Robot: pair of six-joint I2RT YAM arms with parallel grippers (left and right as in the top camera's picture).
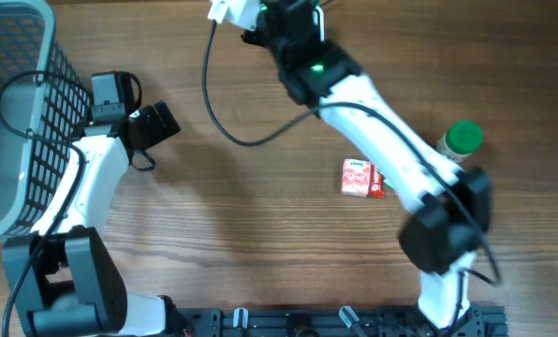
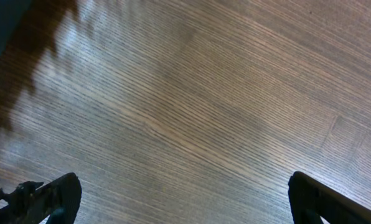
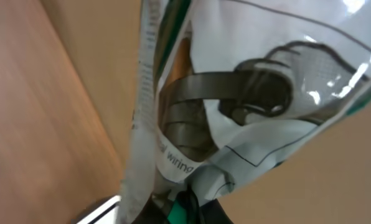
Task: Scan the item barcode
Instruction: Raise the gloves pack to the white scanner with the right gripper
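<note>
The item is a clear plastic packet (image 3: 235, 99) with white and green print and a dark coiled cable inside. It fills the right wrist view, and I cannot make out a barcode on it. My right gripper (image 3: 187, 208) is shut on the packet's lower end. From overhead, the right gripper (image 1: 258, 21) holds the packet (image 1: 230, 11) up at the table's far edge, left of centre. My left gripper (image 1: 157, 124) hovers at the left beside the basket. Its jaws stand wide open in the left wrist view (image 2: 184, 190), with only bare wood between them.
A grey wire basket (image 1: 17, 122) takes up the left edge. A small red and pink box (image 1: 361, 178) lies right of centre, partly under the right arm. A green-capped bottle (image 1: 462, 139) stands further right. A black cable (image 1: 232, 131) loops over the table's middle.
</note>
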